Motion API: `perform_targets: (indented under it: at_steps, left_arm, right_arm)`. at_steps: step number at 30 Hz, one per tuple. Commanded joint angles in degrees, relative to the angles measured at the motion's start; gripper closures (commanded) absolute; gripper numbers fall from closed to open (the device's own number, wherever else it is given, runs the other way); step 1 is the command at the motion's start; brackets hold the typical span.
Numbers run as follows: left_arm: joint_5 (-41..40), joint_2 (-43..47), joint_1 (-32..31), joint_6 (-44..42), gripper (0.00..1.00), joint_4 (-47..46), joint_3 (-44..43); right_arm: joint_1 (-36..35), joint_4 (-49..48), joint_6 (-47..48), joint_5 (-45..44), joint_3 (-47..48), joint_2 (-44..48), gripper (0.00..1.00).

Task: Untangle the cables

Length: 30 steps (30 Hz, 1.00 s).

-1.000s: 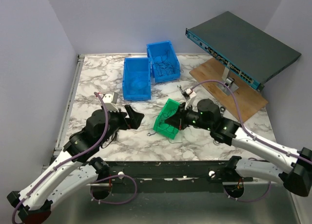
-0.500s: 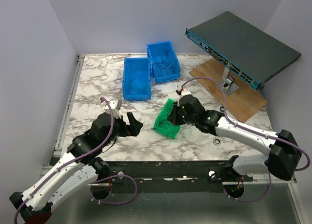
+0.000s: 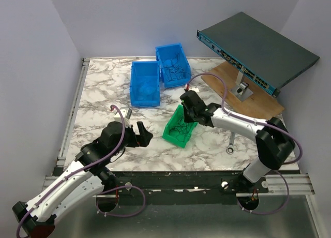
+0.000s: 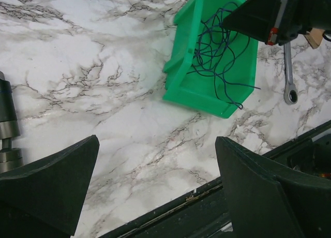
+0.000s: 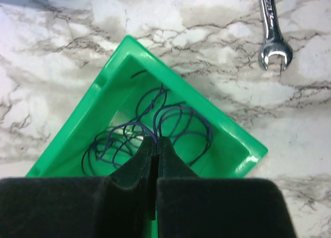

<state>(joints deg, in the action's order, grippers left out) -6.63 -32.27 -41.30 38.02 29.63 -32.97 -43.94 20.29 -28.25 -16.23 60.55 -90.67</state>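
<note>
The cables (image 5: 176, 121) are thin blue and dark wires, looped and knotted inside a green bin (image 5: 235, 150). They also show in the left wrist view (image 4: 217, 51) and the top view (image 3: 181, 129). My right gripper (image 5: 155, 140) is shut on a strand of the cables, over the bin; in the top view it (image 3: 187, 111) is at the bin's far end. My left gripper (image 4: 155, 186) is open and empty over bare marble near the table's front edge, left of the green bin (image 3: 176, 137).
A silver wrench (image 5: 273, 28) lies on the marble right of the bin, also in the top view (image 3: 230, 143). Two blue bins (image 3: 145, 83) stand at the back, one with more wires. A network switch (image 3: 253, 46) on a wooden board sits at the back right.
My right gripper has swung toward the back, from the bin's right side to its far end, and the bin has shifted. My left arm has come down lower over the table.
</note>
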Motion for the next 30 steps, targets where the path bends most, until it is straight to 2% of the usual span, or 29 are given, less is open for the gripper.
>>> perform_targets:
  at_steps: [1, 8, 17, 24, 27, 30]
  left_arm:
    - [0.6, 0.3, 0.4, -0.1, 0.01, -1.1, 0.7]
    - [0.9, 1.1, 0.5, 1.3, 0.01, -2.9, 3.7]
    - [0.9, 0.9, 0.6, 1.5, 0.01, -4.8, 5.2]
    - [1.0, 0.4, 0.7, 0.8, 0.01, -6.6, 6.1]
    - [0.2, 0.6, 0.7, 0.9, 0.01, -6.9, 6.4]
    - [-0.1, 1.3, 0.7, 0.9, 0.01, -7.6, 7.0]
  right_arm:
    - [0.0, 1.7, 3.1, -4.6, 4.5, -6.8, 0.99]
    - [-0.4, 0.5, 2.0, -7.8, 5.9, -15.4, 0.99]
    - [0.2, 1.7, -1.6, -25.3, 8.8, -23.8, 0.99]
    - [8.8, -0.8, 1.4, -23.2, 13.3, -26.4, 0.97]
    - [9.6, -0.9, 3.0, -25.9, 15.9, -27.1, 0.91]
    - [10.5, 1.5, 3.4, -26.7, 19.0, -27.3, 0.90]
